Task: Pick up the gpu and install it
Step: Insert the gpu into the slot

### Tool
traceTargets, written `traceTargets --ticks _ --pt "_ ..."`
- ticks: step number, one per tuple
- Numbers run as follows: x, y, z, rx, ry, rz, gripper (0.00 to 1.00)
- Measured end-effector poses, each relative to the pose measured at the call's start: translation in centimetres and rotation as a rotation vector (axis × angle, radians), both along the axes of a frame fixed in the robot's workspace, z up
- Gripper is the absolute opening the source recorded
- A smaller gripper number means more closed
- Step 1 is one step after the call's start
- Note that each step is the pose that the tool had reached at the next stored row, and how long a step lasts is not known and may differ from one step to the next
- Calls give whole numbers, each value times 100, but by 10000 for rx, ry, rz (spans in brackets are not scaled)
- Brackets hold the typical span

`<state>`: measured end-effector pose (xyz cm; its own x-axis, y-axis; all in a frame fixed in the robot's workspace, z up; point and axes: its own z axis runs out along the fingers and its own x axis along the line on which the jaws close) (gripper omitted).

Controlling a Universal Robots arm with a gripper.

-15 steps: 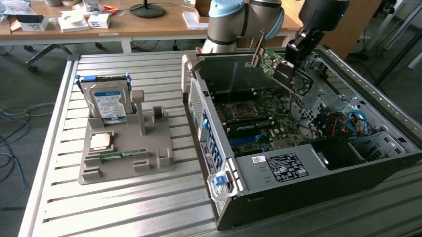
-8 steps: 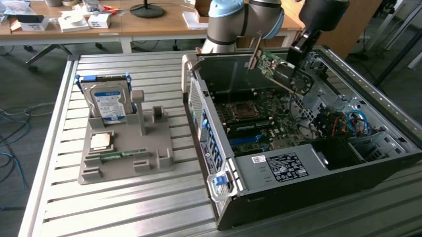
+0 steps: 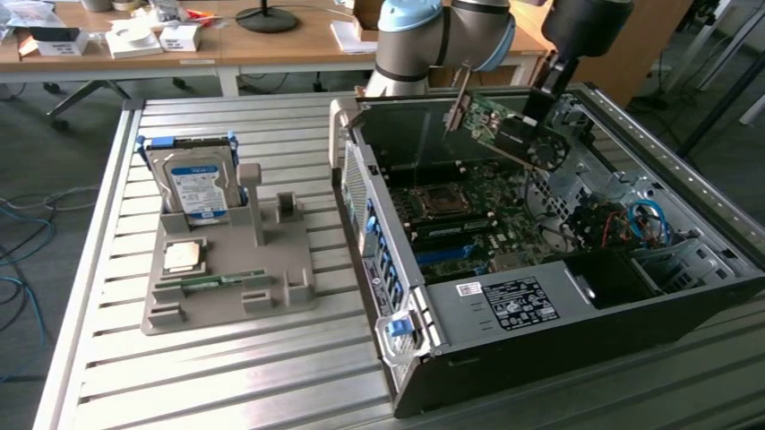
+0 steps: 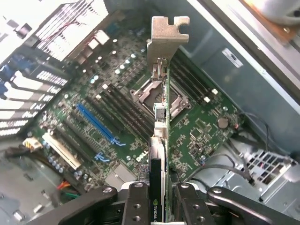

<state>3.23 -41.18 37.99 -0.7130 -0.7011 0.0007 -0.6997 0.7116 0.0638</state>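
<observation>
One step looks done: the gripper (image 4: 160, 194) has its jaws clamped on the gpu (image 3: 508, 125), which hangs tilted above the open computer case (image 3: 389, 233) near its far edge, clear of the motherboard (image 4: 201, 131). Seating it in a slot is left. White motherboard lettering seems to read DELL, and the card's edge carries a green Nvidia-like logo

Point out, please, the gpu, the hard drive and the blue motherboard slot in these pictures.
gpu (image 3: 493, 121): exterior view, on its green board face.
hard drive (image 3: 197, 193): exterior view, on its blue label.
blue slot (image 4: 96, 123): wrist view, midway along the slot.
</observation>
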Motion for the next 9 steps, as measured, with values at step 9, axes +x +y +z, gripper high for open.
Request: traceTargets --ticks 9 --pt "-1 0 -4 -44 0 1479 26"
